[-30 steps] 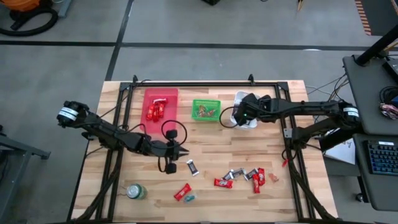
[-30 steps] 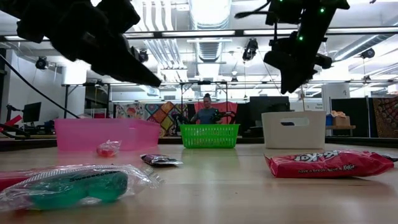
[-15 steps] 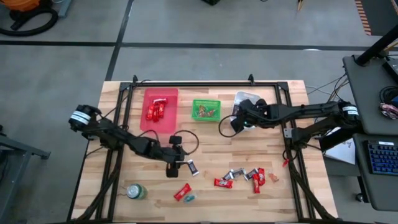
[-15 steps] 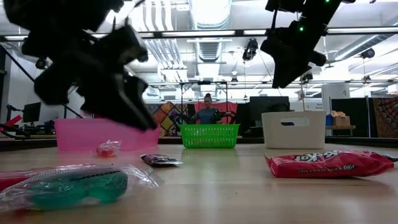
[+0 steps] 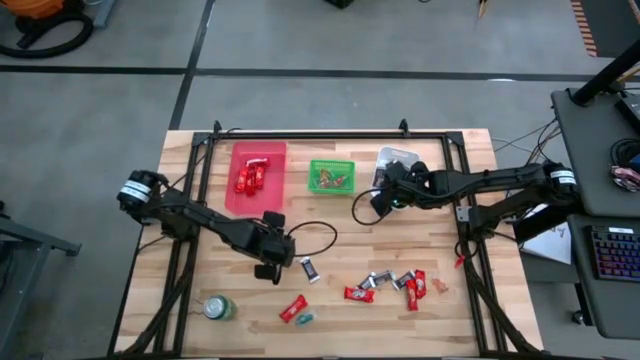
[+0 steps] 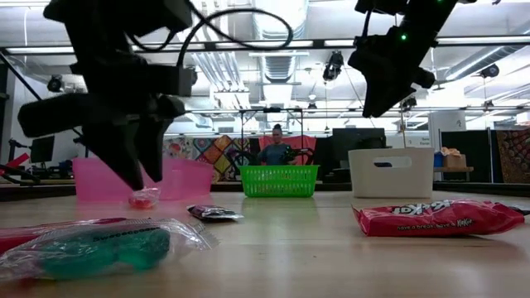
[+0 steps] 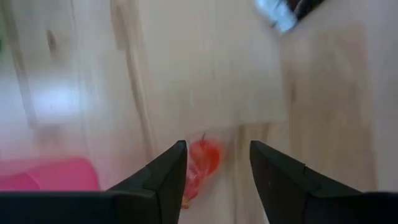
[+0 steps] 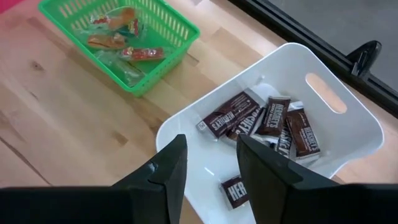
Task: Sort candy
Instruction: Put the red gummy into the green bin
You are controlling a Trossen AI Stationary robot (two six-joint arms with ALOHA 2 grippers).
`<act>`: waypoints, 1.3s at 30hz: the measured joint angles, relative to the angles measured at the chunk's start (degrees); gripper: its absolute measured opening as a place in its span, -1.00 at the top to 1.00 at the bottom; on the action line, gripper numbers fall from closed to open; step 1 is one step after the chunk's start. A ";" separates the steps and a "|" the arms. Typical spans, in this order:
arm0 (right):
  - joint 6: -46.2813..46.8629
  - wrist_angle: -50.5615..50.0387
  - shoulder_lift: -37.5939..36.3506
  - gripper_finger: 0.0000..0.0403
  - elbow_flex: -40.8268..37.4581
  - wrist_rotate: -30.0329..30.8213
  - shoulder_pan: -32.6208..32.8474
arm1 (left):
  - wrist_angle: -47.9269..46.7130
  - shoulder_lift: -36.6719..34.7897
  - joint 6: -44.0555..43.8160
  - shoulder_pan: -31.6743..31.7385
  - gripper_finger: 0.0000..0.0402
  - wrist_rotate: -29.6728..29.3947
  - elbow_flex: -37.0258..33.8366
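Red crinkly candy [image 7: 202,160] sits just ahead of my left end effector [image 7: 217,163], on the desk [image 5: 330,225] beside the pink tray [image 5: 258,160]; its fingers stand apart, holding nothing. I judge it light, soft and slippery in its wrapper, best pinched across the middle. More candy lies scattered near the front edge [image 5: 395,285]. Farther back, my right end effector [image 8: 208,165] hovers partly open and empty over the white bin [image 8: 348,134] of brown bars, beside the green basket [image 8: 158,28]. Since a second ago, my left arm has swung back toward the tray and opened; the right has drifted slightly.
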 joint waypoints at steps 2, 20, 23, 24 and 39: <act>0.00 -0.04 0.00 0.32 -0.14 0.01 0.00 | 0.03 0.00 -0.13 0.56 0.22 -0.02 -0.83; -0.15 0.54 0.02 0.32 -0.96 0.01 0.61 | 2.62 0.13 0.46 2.14 0.86 -0.03 -3.19; -0.20 0.56 0.02 0.33 -1.10 0.01 0.61 | 3.67 0.13 0.45 2.14 0.98 -0.04 -3.94; -0.17 0.56 0.02 0.34 -1.11 0.01 0.70 | 3.72 0.13 0.31 2.14 0.98 -0.04 -3.94; -0.06 0.76 0.02 0.32 -1.15 0.01 4.24 | 11.74 -6.63 7.09 3.21 1.00 -7.50 0.58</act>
